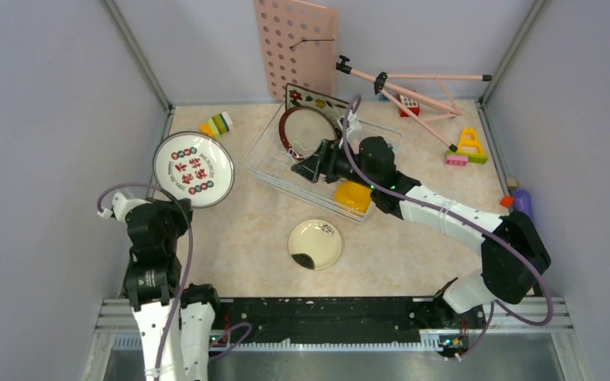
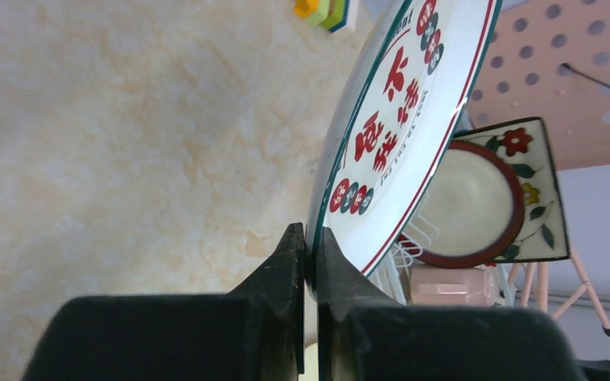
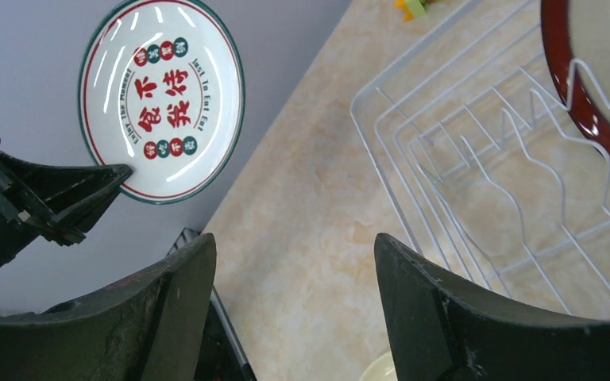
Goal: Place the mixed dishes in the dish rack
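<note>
**Top view.** Left arm (image 1: 152, 238) stands at the left edge of the surface (image 1: 238, 238). The left jaws are pinched narrow on the rim of the white plate (image 1: 193, 169), which is held clear of the surface and tilted, with its red lettering turned up and towards the rack (image 1: 274, 163).

**Left wrist view.** The plate's rim sits between the closed jaws.

**Right arm** (image 1: 445, 213) extends across to the rack. The right jaws are wide, hold nothing, and are over the rack's near-left side.

**Rack.** It lies at centre rear of the surface, just right of the white plate. Inside it, the red-rimmed plate (image 1: 308, 131) stands tilted at the far end, with the square plate (image 1: 315, 98) just behind it.

**Bowl** (image 1: 352, 196) is at the rack's near edge, partly hidden by the right arm; inside or outside cannot be told.

**Cream plate** (image 1: 314, 244) lies flat on the surface in front of the rack.

**Background.** Pegboard (image 1: 294, 48) leans on the back wall; blocks (image 1: 217, 125) lie at rear left
</note>
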Tool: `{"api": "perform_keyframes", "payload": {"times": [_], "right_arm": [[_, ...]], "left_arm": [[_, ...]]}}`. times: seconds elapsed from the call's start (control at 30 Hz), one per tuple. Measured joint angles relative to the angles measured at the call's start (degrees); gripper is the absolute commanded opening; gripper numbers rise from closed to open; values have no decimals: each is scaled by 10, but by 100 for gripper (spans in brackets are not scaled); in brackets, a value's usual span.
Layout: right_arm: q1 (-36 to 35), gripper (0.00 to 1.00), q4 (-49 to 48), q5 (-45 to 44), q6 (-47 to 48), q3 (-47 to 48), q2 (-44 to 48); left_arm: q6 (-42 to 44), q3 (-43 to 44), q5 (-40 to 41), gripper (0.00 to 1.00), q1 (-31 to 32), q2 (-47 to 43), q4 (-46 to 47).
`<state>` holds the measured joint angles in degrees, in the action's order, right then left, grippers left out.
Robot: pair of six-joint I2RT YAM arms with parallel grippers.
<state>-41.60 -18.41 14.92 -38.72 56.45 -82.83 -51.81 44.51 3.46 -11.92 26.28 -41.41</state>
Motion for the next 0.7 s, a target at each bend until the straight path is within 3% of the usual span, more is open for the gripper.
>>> {"api": "perform_keyframes", "payload": {"times": [0.13,0.37,0.53,0.7], "right_arm": [[-5,76,-22,21,2,37,-24],[-12,77,-46,28,12,71,-35],[-12,73,-50,16,12,74,-38],[-13,66,-48,-9,11,94,-54]], "left_arm": [[33,36,-38,0,0,-2,18],[16,-26,-250,0,1,17,158],[-3,-43,-338,0,1,52,201],[-9,-44,-377,0,1,60,228]]}}
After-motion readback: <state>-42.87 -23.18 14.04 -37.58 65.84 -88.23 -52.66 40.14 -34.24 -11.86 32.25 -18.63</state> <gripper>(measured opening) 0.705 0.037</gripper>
